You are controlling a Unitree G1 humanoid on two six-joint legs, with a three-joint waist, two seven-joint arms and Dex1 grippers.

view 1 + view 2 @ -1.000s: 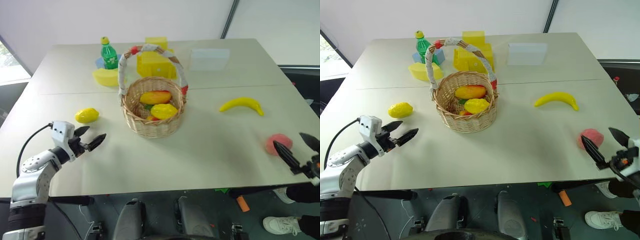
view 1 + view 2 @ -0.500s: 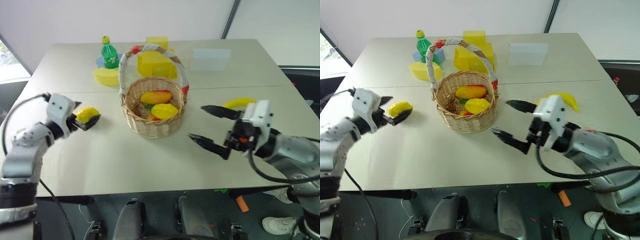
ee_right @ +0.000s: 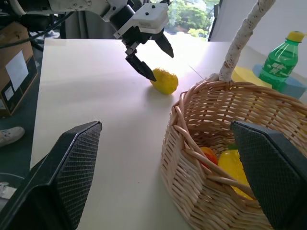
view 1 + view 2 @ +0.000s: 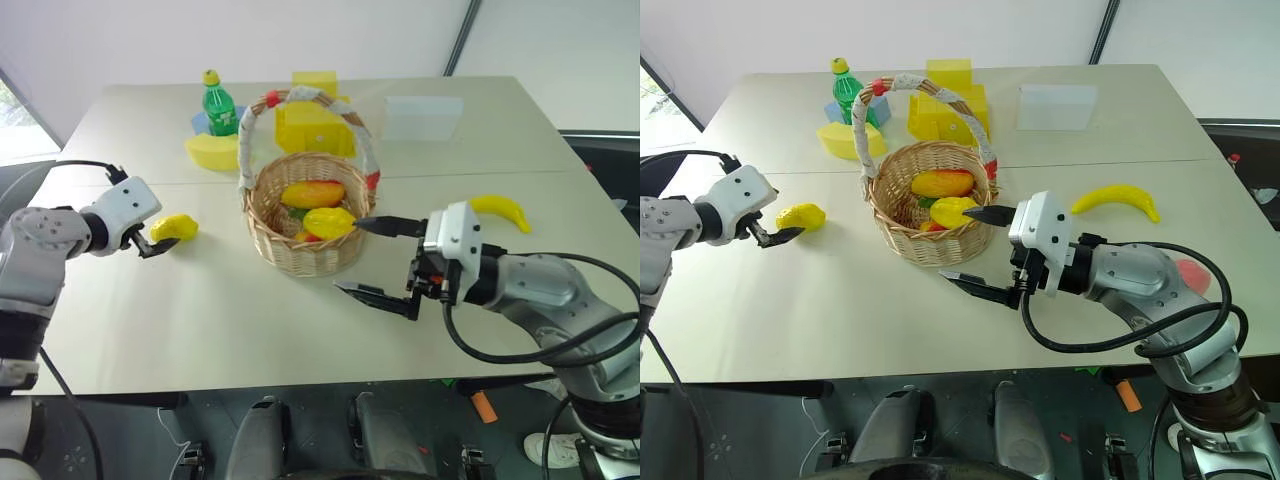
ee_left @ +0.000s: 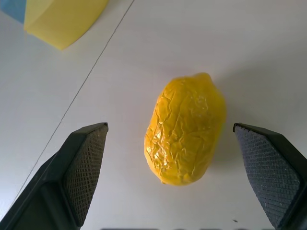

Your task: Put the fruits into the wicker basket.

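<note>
left gripper (image 5: 170,165) spread wide around the lemon (image 5: 184,128) on the table (image 4: 200,320); right gripper (image 4: 368,258) spread empty beside the basket (image 4: 305,215).

The table (image 4: 300,320) bears basket (image 4: 300,250), lemon (image 4: 174,227), banana (image 4: 500,208), bottle (image 4: 218,105).

You see the pink-red peach (image 4: 1193,275) only as a sliver at right of frame, behind the right arm's grey forearm. The small blue block (image 4: 199,124) sits half hidden behind the green plastic bottle (image 4: 218,105). The round tan wicker basket (image 3: 249,143) runs off the right wrist frame's lower right edge.
</note>
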